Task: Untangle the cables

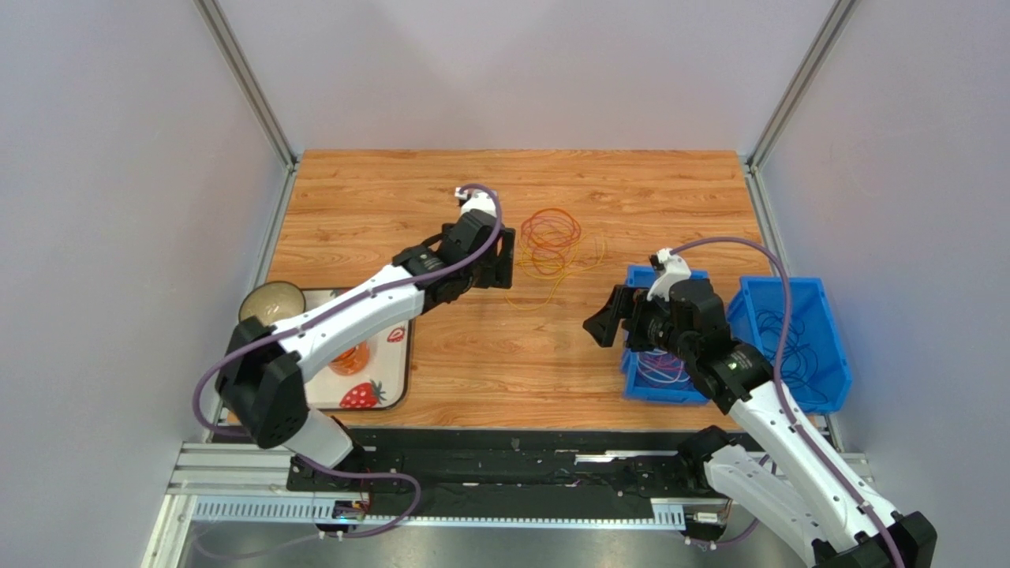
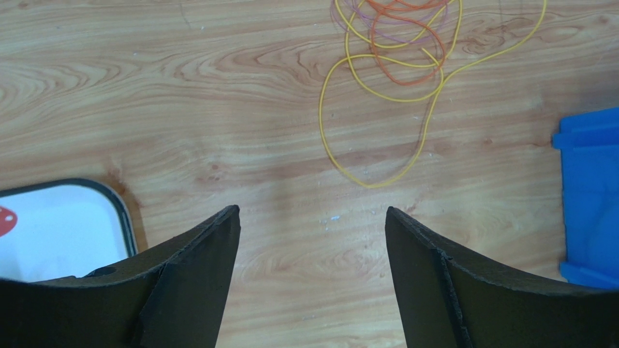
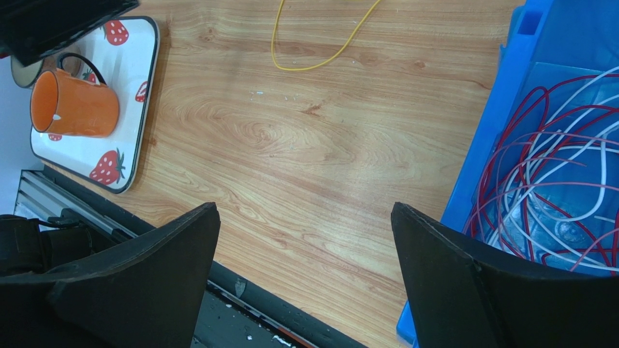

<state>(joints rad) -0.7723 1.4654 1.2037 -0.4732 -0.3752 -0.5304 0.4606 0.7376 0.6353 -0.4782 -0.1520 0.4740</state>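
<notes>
Left gripper (image 2: 312, 217), fingers spread, hangs near the tangled orange, yellow and purple wire loops (image 2: 396, 45) on the wooden table (image 2: 181, 109); next it likely must pinch one strand. Right gripper (image 3: 305, 210), also spread, hovers beside the blue plastic bin (image 3: 494, 123) of red and white loops (image 3: 559, 181); purple strands barely show

- Near side of the cable pile (image 1: 553, 243): bare wood all the way down to the table edge, so an easy lane.
- Far side of the pile: more bare boards, up to the back wall.
- Just left of it: the left gripper (image 1: 504, 260) fills that side, jaws spread wide.
- Right of it: a blue bin (image 1: 664, 397) and a second blue bin (image 1: 833, 343) wall things off. The right gripper (image 1: 607, 320) hangs at the first one's left wall, jaws apart.
- Well left and nearer: a strawberry tray (image 1: 397, 379) with an orange mug (image 3: 73, 105) on it and a bowl (image 1: 270, 303) at its corner.
</notes>
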